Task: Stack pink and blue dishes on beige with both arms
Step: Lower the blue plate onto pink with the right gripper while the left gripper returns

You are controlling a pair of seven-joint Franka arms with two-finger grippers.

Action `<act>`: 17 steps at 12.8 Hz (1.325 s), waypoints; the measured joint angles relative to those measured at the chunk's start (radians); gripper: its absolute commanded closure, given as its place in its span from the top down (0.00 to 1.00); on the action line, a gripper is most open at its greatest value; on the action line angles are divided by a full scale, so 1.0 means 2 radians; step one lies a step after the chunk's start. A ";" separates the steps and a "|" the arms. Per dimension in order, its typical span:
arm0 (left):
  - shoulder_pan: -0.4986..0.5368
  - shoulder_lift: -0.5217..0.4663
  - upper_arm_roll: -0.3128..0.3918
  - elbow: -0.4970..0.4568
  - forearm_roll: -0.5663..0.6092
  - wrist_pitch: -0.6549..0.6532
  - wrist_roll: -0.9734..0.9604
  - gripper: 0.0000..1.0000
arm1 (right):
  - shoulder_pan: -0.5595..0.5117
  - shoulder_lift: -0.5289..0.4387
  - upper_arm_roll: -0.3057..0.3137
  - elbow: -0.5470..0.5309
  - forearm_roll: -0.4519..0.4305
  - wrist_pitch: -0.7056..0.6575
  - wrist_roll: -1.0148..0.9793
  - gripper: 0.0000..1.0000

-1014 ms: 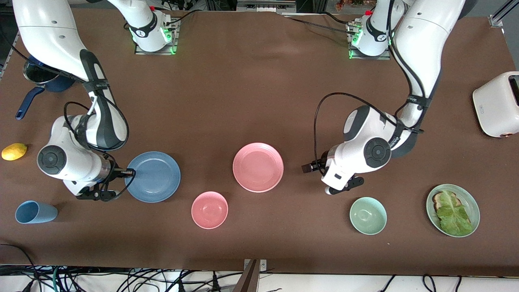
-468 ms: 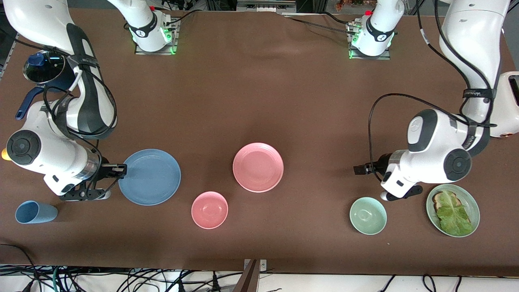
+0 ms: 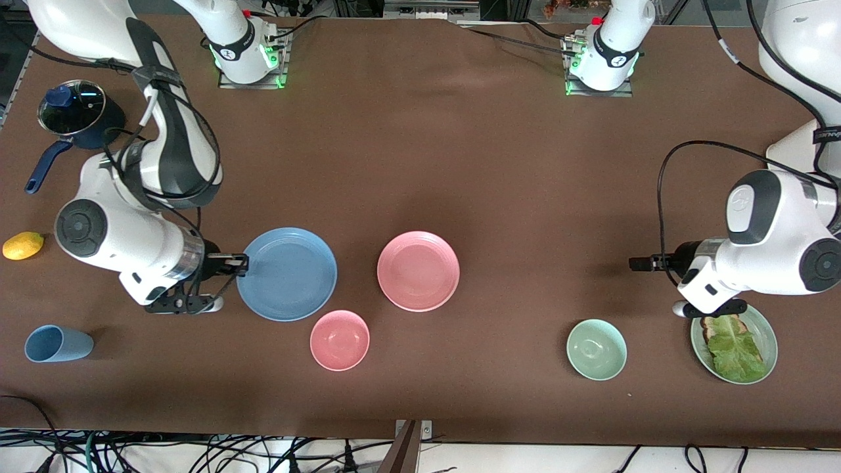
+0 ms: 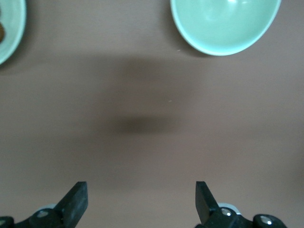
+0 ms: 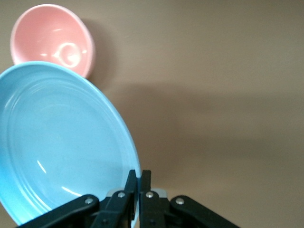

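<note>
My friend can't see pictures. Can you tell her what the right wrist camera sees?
The right gripper is shut on the rim of a flat round pastel blue plate, holding it above the brown table. A smaller, deeper pink bowl sits on the table beside the plate.

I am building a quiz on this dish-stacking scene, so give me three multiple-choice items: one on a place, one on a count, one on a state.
1. What lies nearest the pink plate?
A. pink bowl
B. lemon
C. blue cup

2. How many flat plates without food are on the table?
A. one
B. two
C. four

3. The right claw is
A. open over the lemon
B. shut on the blue plate's rim
C. out of view

Key: 1 A, the pink bowl sits just nearer the front camera. 2 A, only the pink plate. 3 B, the right wrist view shows its fingers pinching the rim.
</note>
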 measured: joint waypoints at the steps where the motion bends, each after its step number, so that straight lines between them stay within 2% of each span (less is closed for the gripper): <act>1: 0.011 -0.003 0.000 0.000 0.000 -0.006 0.015 1.00 | 0.023 0.001 0.002 0.000 0.000 0.003 0.042 0.00; 5: 0.018 -0.024 -0.002 -0.001 0.030 -0.029 0.026 1.00 | 0.110 0.024 0.004 -0.001 0.000 0.074 0.184 0.00; 8: 0.016 -0.050 -0.003 -0.008 0.033 -0.031 0.030 1.00 | 0.149 0.052 0.003 -0.001 -0.002 0.119 0.234 0.00; 10: 0.002 -0.088 0.011 -0.030 0.033 -0.032 0.036 1.00 | 0.160 0.065 0.003 -0.001 -0.010 0.125 0.250 0.00; 13: -0.049 -0.146 0.056 -0.051 0.018 -0.034 0.036 1.00 | 0.163 0.079 0.003 -0.001 -0.019 0.128 0.259 0.00; 17: -0.065 -0.201 0.078 -0.076 -0.014 -0.037 0.037 1.00 | 0.169 0.097 0.003 -0.002 -0.020 0.156 0.270 0.00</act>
